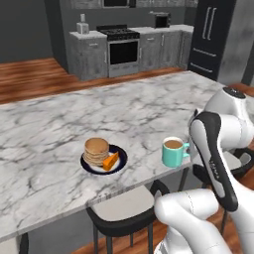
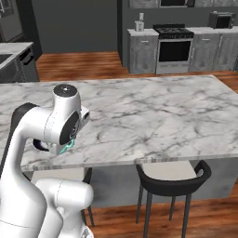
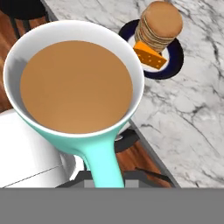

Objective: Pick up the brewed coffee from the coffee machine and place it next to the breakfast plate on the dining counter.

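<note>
The mug [image 1: 173, 152], teal outside and white inside, holds light brown coffee almost to the rim and stays upright at the near edge of the counter [image 1: 59, 134], to the right of the plate [image 1: 103, 159] with clear marble between the two. From the left base view its handle points right, toward the white arm, and the arm's body hides the gripper there; whether the mug's base rests on the marble or hangs just above it cannot be told. In the hand view the mug [image 3: 76, 87] fills the upper left, seen from above, its handle running down to the gripper [image 3: 105, 177] at the bottom edge, where the fingers are clenched on the handle. Beyond the rim in that view lies the plate [image 3: 173, 61], dark and round, carrying a stack of tan pancakes and an orange wedge leaning against the stack's near side. The counter is long, white with grey veins. Under its near edge stand black stools [image 1: 124, 211] with pale seats, one below the plate and another partly hidden behind the arm. In the right base view a sliver of teal [image 2: 69, 146] shows behind the arm's upper joint at the counter's near edge. Across the wooden floor a stove [image 1: 121, 49] sits among grey cabinets, and a tall dark fridge [image 1: 213, 34] stands at the right.
</note>
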Controlling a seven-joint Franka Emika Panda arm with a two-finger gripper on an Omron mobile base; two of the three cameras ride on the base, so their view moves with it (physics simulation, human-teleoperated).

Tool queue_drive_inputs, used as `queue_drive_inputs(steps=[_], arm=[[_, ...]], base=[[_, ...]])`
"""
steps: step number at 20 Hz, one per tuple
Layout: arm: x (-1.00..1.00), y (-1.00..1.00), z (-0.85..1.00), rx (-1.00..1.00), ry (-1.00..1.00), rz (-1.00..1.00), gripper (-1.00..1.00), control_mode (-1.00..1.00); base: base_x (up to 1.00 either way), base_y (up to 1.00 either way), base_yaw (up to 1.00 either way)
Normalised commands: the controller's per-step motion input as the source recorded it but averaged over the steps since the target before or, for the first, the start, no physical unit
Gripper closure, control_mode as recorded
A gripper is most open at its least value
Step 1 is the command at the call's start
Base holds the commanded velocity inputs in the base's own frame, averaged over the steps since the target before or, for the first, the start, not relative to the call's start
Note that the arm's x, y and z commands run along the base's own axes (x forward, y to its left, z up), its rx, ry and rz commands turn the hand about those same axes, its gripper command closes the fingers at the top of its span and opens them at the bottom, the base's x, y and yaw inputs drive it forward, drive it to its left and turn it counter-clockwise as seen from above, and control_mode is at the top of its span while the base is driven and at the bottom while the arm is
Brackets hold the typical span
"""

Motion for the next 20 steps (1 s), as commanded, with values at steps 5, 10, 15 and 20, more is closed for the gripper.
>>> queue_drive_inputs(steps=[5, 10, 15, 20], arm=[[0.0, 0.0, 0.0, 0.0, 0.0, 0.0, 1.0, 1.0], [0.39, 0.01, 0.0, 0.0, -0.01, -0.17, 1.0, -1.0], [0.64, -0.03, -0.1, 0.0, -0.03, -0.17, 1.0, -1.0], [0.55, -0.09, -0.23, 0.0, -0.02, -0.06, 1.0, -1.0]], base=[[0.66, 0.21, -0.18], [0.1, 0.03, -0.04], [0.0, 0.0, 0.0], [0.0, 0.0, 0.0]])
